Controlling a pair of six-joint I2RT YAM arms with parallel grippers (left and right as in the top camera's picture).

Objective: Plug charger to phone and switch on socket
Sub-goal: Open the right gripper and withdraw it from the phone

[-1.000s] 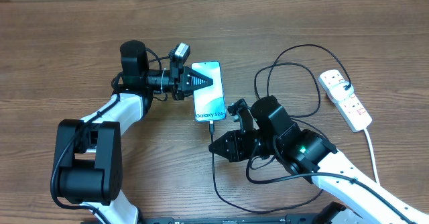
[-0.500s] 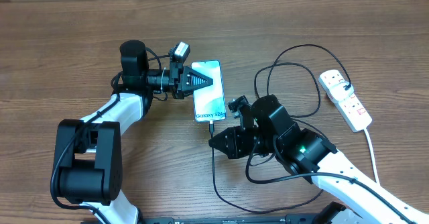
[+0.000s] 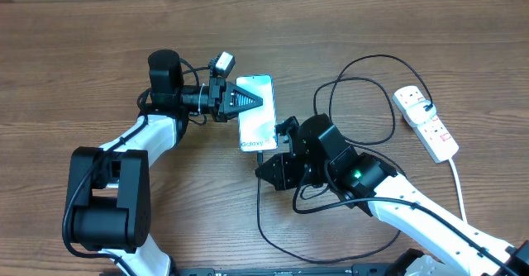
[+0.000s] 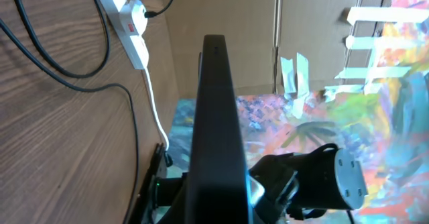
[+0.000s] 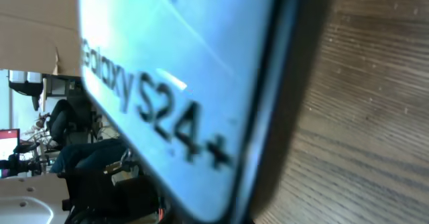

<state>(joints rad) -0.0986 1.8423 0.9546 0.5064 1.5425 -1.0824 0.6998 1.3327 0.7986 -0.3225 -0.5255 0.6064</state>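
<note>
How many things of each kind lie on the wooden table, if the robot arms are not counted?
Slim smartphone with light blue screen: 1
Long thin black charger cable: 1
White power strip with red switches: 1
Total: 3

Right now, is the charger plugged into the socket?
Plugged in: the charger cable ends at a plug seated in the socket; the left wrist view agrees.

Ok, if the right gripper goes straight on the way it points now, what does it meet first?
Probably the table top: the right gripper points left and down, past the near end of the phone, which fills the wrist view.
</note>
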